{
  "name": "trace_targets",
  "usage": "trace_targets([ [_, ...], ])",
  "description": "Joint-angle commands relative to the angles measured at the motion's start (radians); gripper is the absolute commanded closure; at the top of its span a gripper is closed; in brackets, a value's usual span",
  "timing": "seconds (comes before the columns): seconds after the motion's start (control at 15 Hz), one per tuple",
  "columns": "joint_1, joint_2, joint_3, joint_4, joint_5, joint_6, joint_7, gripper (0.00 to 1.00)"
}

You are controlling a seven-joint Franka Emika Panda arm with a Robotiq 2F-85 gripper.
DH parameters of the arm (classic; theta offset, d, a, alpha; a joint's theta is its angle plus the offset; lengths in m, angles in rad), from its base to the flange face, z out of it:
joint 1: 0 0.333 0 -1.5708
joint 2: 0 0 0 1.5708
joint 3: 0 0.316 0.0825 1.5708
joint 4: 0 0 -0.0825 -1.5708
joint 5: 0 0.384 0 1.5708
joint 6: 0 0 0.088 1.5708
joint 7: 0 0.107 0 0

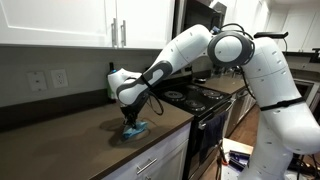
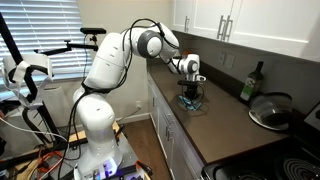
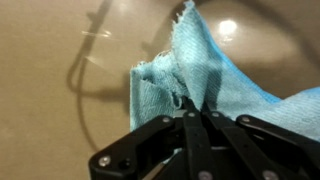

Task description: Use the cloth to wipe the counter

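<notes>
Slippage threatens: black gripper (image 3: 190,108), clamped on only a thin fold of frayed light-blue cloth (image 3: 205,65), may lose it dragging across the glossy brown counter (image 3: 50,110)

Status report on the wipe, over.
Gripper jaws shut on cloth. Cloth down on counter. Bottle and pan farther along, apart from cloth.

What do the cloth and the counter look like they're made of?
The cloth looks like light blue woven fabric, matte, perhaps cotton or microfiber: its edge is frayed with loose threads. The counter is tan, smooth and glossy, maybe laminate or polished stone: it reflects bright lights.
</notes>
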Motion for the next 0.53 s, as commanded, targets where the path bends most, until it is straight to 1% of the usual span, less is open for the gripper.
trace_targets([
  [0.0,0.009,-0.018,0.015,-0.031,0.037,0.011,-0.048,0.96],
  [0.13,0.017,-0.024,0.017,-0.028,0.036,-0.004,-0.047,0.96],
  [0.2,0.022,-0.029,0.017,-0.028,0.032,-0.006,-0.044,0.71],
  [0.27,0.025,-0.032,0.017,-0.028,0.031,-0.007,-0.042,0.7],
  [0.47,0.037,-0.046,0.016,-0.027,0.026,-0.024,-0.037,0.53],
])
